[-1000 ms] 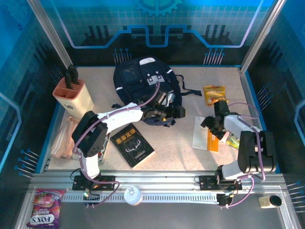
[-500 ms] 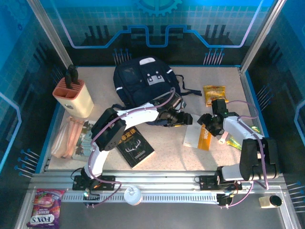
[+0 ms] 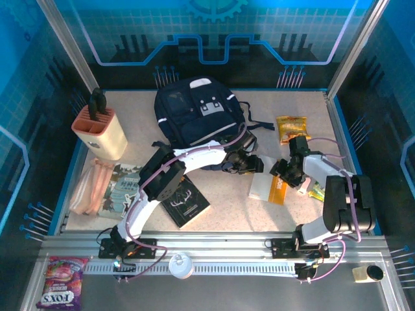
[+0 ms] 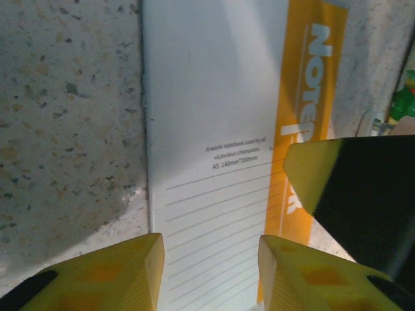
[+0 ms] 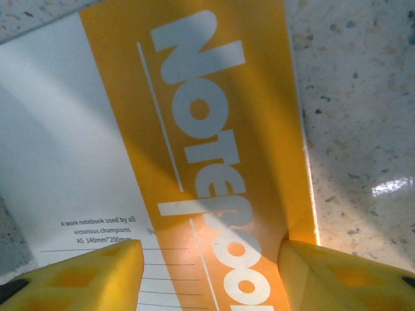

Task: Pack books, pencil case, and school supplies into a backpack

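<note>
left gripper (image 4: 211, 259), right gripper (image 5: 209, 259) — half open astride notebook (image 4: 214, 97), perhaps touching

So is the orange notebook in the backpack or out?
Out: the notebook lies flat on the table, right of the backpack.

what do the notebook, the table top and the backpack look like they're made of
Notebook: thin paper or card cover, smooth, with a slight sheen and printed lines.
Table top: probably speckled stone or a terrazzo-look laminate, glossy where light reflects.
Backpack: dark matte fabric, judging by its soft folds and straps.
</note>
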Robot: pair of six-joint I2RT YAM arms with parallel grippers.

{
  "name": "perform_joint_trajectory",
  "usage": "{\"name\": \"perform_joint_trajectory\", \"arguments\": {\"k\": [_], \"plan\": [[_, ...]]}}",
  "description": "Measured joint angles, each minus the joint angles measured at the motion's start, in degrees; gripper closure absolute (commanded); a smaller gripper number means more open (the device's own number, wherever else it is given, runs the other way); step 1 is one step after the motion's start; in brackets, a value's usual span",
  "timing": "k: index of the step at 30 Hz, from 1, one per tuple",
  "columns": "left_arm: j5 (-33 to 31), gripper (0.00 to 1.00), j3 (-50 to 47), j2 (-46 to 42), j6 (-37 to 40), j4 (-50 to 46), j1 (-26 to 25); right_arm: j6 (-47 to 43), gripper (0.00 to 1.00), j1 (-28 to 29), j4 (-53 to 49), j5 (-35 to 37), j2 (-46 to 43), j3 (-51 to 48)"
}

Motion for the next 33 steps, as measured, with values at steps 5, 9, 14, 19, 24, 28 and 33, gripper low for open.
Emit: {"name": "perform_joint_trajectory", "arguments": {"k": [5, 9, 14, 19, 24, 28, 33], "plan": [[-0.2, 0.6, 0.4, 1.0, 0.0, -1.0, 0.0, -0.8, 0.42, 0.0, 0.0, -0.9, 1.3, 1.1], [-1.0, 0.6, 0.4, 1.0, 0.0, -1.4, 0.0, -1.1, 0.43, 0.0, 0.2, -1.5, 1.8, 1.4], [-2.6, 0.56, 0.4, 1.0, 0.0, -2.1, 0.0, -1.2, 0.43, 0.0, 0.2, -1.7, 2.0, 1.5], [-3.2, 0.57, 1.1, 1.7, 0.0, -2.4, 0.0, -1.2, 0.44, -0.1, 0.3, -1.7, 2.1, 1.5], [-2.4, 0.58, 3.3, 3.3, -0.7, -3.1, 0.0, -1.2, 0.44, -0.3, 0.3, -1.9, 2.2, 1.6], [-1.5, 0.58, 4.3, 3.9, -1.3, -3.7, 0.2, -1.2, 0.44, -0.6, 0.3, -2.6, 2.2, 1.6], [1.0, 0.6, 5.6, 4.6, -2.0, -4.7, 0.7, -1.1, 0.45, -1.2, 0.5, -3.6, 2.4, 1.6]]}}
